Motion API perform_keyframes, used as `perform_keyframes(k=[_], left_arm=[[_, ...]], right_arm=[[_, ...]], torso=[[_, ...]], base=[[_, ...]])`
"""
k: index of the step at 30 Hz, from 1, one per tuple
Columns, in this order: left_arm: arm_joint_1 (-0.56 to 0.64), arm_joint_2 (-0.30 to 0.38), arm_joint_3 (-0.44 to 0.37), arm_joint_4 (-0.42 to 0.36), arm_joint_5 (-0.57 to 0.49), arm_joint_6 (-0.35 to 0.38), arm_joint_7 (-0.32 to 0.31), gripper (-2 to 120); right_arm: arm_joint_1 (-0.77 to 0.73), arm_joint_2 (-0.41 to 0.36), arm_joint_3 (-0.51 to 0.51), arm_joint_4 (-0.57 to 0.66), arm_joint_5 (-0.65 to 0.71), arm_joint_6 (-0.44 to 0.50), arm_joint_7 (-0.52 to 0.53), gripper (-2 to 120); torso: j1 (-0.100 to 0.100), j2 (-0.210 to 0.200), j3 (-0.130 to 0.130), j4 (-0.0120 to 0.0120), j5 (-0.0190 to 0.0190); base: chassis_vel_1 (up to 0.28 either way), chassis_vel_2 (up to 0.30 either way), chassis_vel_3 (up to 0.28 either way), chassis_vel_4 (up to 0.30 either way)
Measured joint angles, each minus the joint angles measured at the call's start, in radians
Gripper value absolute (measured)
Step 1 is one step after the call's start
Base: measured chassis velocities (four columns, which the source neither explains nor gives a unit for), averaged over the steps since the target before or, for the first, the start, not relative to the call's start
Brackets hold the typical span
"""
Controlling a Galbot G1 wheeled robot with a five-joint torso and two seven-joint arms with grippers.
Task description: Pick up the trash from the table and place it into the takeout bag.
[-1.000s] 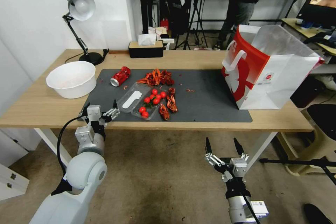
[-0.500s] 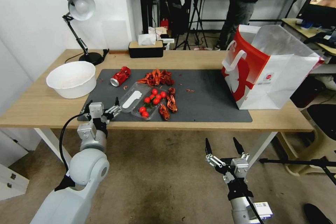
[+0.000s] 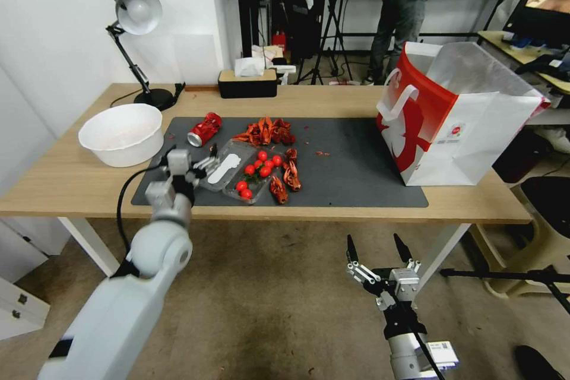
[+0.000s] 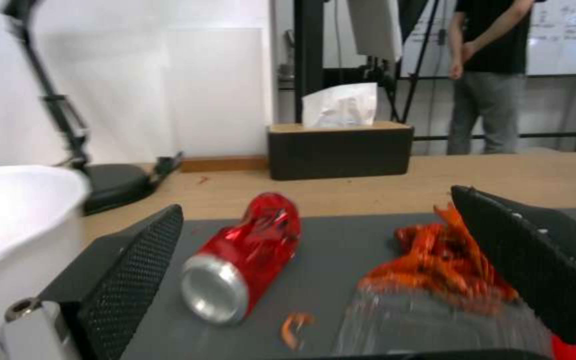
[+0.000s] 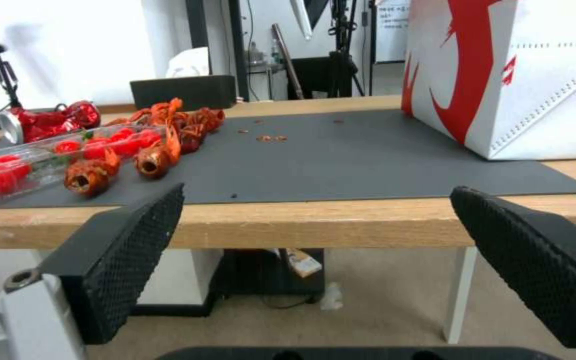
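Here the left end effector (image 3: pixel 193 164), fingers spread wide, faces the crushed red aluminium can (image 4: pixel 248 257) lying just ahead, base-end toward it; the right end effector (image 3: pixel 380 247) hangs open below the desk (image 3: pixel 71 181).

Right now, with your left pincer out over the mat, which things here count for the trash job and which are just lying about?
For the job:
- crushed red can
- clear plastic tray
- takeout bag
- table
- left pincer, open, near the tray
- right pincer, open, below the table edge

Lying about:
- large white bowl
- crayfish shells
- cherry tomatoes
- desk lamp
- tissue box
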Motion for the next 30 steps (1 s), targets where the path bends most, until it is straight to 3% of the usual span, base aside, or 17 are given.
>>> perform_keyframes(k=[5, 7, 15, 23, 30], left_arm=[[-0.097, -0.001, 0.028, 0.111, -0.046, -0.004, 0.065, 100], [-0.162, -0.001, 0.056, 0.199, -0.054, -0.010, 0.110, 100], [-0.283, -0.015, 0.107, 0.355, -0.019, -0.016, 0.140, 100], [-0.346, -0.020, 0.121, 0.449, 0.027, 0.037, 0.146, 100], [-0.362, -0.013, 0.117, 0.454, 0.046, 0.131, 0.144, 100]], right_arm=[[0.000, -0.001, 0.003, -0.001, 0.000, 0.000, 0.001, 100], [-0.001, -0.003, 0.007, -0.002, 0.000, -0.001, 0.002, 100], [0.001, -0.001, 0.010, -0.010, 0.001, -0.001, 0.003, 100], [0.005, -0.002, 0.011, -0.015, 0.001, -0.001, 0.004, 100], [0.006, -0.003, 0.011, -0.018, 0.002, -0.001, 0.004, 100]], torso=[[0.000, 0.000, 0.000, 0.0000, 0.0000], [0.000, 0.000, 0.000, 0.0003, -0.0002], [0.000, 0.000, 0.000, 0.0001, -0.0002], [0.000, 0.000, 0.000, 0.0002, -0.0001], [0.000, 0.000, 0.000, 0.0002, -0.0001]], base=[[0.000, 0.000, 0.000, 0.000], [0.000, 0.000, 0.000, 0.000], [0.000, 0.000, 0.000, 0.000], [0.000, 0.000, 0.000, 0.000], [0.000, 0.000, 0.000, 0.000]])
